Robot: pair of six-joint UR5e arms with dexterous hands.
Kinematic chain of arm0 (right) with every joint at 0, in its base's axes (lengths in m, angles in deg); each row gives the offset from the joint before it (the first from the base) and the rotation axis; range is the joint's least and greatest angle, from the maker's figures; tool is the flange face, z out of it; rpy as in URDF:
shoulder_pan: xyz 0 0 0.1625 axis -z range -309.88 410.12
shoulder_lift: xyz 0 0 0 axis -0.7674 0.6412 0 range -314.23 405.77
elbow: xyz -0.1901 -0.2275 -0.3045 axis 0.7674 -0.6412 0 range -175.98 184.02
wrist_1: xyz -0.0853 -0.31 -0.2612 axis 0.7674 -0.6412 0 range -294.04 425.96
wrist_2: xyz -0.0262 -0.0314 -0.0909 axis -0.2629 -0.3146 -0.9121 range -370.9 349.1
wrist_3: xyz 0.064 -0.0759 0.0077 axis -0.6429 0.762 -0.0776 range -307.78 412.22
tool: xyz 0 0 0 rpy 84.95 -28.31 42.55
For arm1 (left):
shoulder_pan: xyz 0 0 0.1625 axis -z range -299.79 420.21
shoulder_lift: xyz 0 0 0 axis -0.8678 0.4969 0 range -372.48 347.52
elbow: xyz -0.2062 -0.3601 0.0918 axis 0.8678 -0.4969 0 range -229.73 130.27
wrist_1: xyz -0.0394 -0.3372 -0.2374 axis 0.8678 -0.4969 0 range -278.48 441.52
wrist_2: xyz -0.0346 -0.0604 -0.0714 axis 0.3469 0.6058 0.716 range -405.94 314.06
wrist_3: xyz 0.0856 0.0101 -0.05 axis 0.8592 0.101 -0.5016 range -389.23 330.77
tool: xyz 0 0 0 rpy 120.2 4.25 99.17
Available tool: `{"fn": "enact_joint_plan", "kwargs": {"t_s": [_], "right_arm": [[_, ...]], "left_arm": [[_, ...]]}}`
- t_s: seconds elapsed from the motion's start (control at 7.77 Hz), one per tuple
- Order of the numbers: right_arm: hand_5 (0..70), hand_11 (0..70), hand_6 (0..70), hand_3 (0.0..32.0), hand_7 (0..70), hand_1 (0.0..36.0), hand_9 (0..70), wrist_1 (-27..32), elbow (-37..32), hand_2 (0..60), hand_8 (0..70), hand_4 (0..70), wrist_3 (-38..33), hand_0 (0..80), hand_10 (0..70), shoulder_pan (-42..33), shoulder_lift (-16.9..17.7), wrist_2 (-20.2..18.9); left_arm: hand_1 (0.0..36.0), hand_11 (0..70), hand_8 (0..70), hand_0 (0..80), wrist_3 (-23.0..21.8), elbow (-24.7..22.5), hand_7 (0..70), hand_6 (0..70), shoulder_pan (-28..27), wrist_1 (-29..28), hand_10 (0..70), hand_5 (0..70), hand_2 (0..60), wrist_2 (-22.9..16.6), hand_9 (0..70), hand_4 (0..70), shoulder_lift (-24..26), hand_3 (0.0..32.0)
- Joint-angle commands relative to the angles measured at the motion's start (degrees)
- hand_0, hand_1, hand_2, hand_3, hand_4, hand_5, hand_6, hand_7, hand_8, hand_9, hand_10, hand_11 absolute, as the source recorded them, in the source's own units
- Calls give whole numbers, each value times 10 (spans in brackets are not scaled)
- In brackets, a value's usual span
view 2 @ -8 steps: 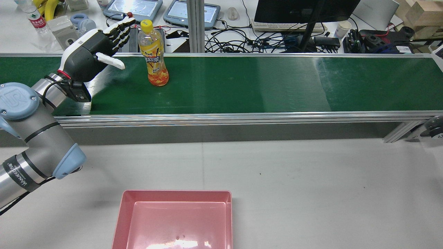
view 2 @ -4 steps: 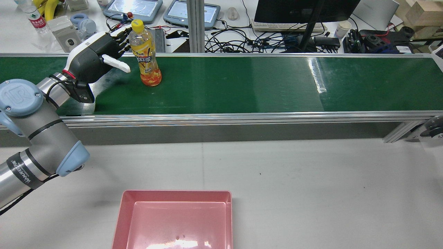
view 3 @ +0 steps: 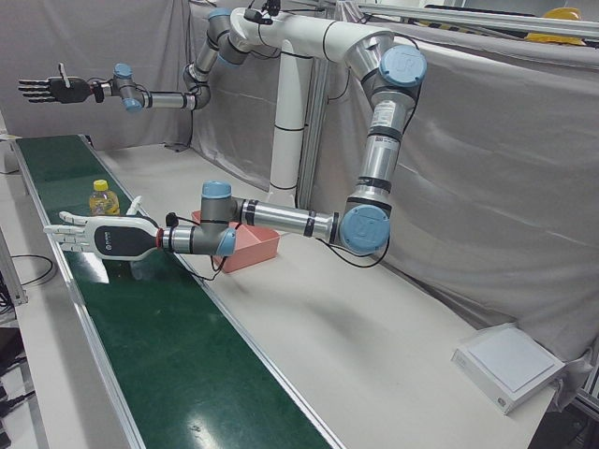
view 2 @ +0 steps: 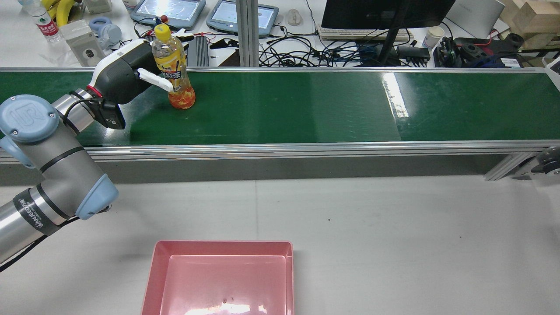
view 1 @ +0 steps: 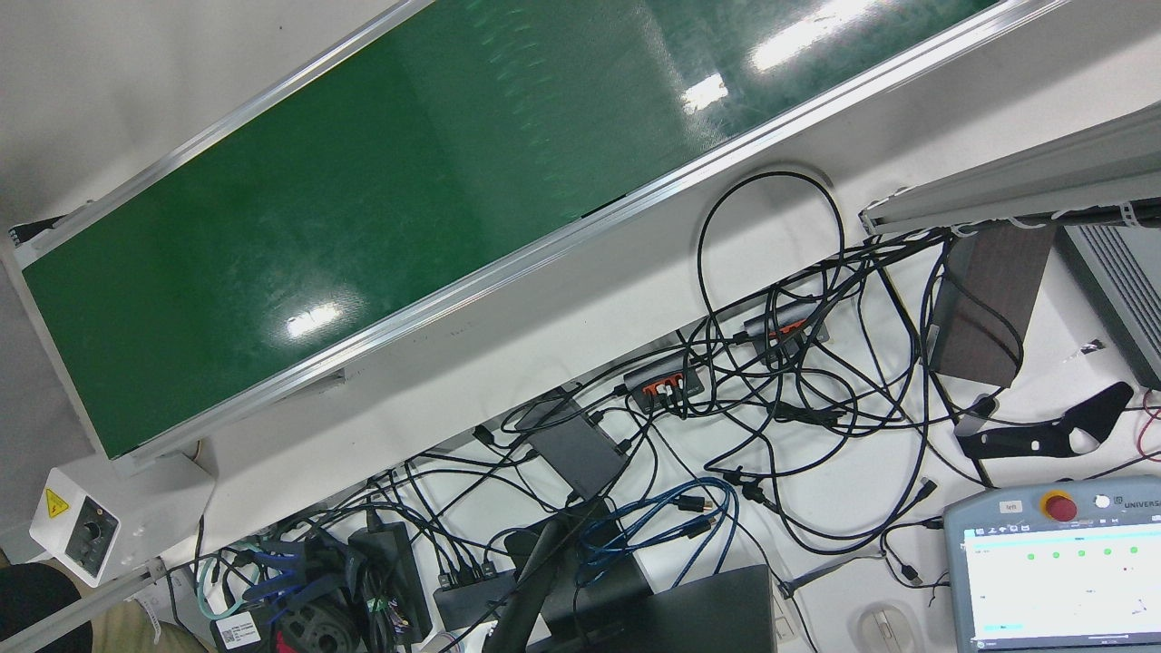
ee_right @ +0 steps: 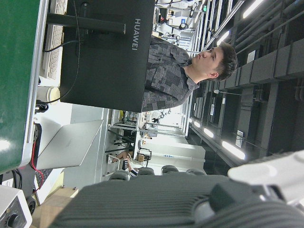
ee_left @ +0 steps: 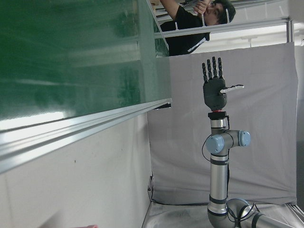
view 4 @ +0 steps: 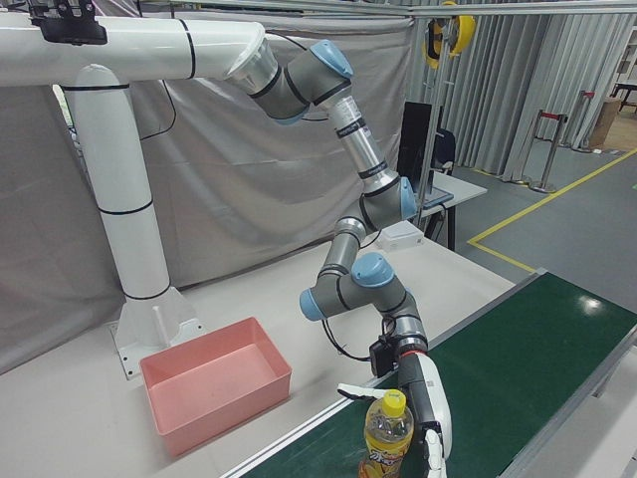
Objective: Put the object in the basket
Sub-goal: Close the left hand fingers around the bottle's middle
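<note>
A yellow-capped bottle of orange drink (view 2: 174,72) stands upright on the green conveyor belt (view 2: 306,105). My left hand (view 2: 124,76) is open right at it: the thumb crosses in front of the bottle and the fingers reach behind it. Whether they touch it I cannot tell. The left-front view shows the same hand (view 3: 103,236) flat with spread fingers beside the bottle (view 3: 103,199); the right-front view shows the hand (view 4: 428,408) and the bottle (view 4: 388,433) too. The pink basket (view 2: 218,246) sits empty on the near table. My right hand (view 3: 47,89) is open, raised high away from the belt.
Beyond the belt's far rail lies a desk with tablets, cables, a monitor (view 2: 385,13) and bottles. The grey table (view 2: 372,227) lies between belt and basket. The front view shows bare belt (view 1: 363,181), cables, a tablet and other devices.
The bottle has travelled left along the belt. My left hand has moved right to meet it, so the bottle now stands between thumb and fingers.
</note>
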Motion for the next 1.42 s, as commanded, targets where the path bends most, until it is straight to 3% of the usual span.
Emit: {"fn": "enact_joint_plan", "kwargs": {"t_s": [0.0,0.13,0.26,0.39,0.51,0.9,1.29], "right_arm": [[0,0,0,0,0,0,0,0,0,0,0,0,0,0,0,0,0,0],[0,0,0,0,0,0,0,0,0,0,0,0,0,0,0,0,0,0],[0,0,0,0,0,0,0,0,0,0,0,0,0,0,0,0,0,0],[0,0,0,0,0,0,0,0,0,0,0,0,0,0,0,0,0,0],[0,0,0,0,0,0,0,0,0,0,0,0,0,0,0,0,0,0],[0,0,0,0,0,0,0,0,0,0,0,0,0,0,0,0,0,0],[0,0,0,0,0,0,0,0,0,0,0,0,0,0,0,0,0,0]], "left_arm": [[140,700,343,759,-23,3,337,228,0,10,542,700,0,6,484,528,16,0],[187,700,623,800,-22,3,700,555,4,30,700,700,38,7,700,619,24,0],[227,700,700,638,-21,2,700,676,4,35,700,700,490,6,700,566,26,0],[266,700,700,579,-23,-2,700,700,4,40,700,700,600,5,700,530,26,0],[274,700,700,562,-23,-6,700,685,4,41,700,700,600,1,700,498,26,0],[231,700,700,556,-21,-66,700,614,-3,43,700,700,600,0,700,427,17,0],[217,700,700,560,-19,-159,700,569,-46,49,700,700,568,-8,700,396,-39,0]]}}
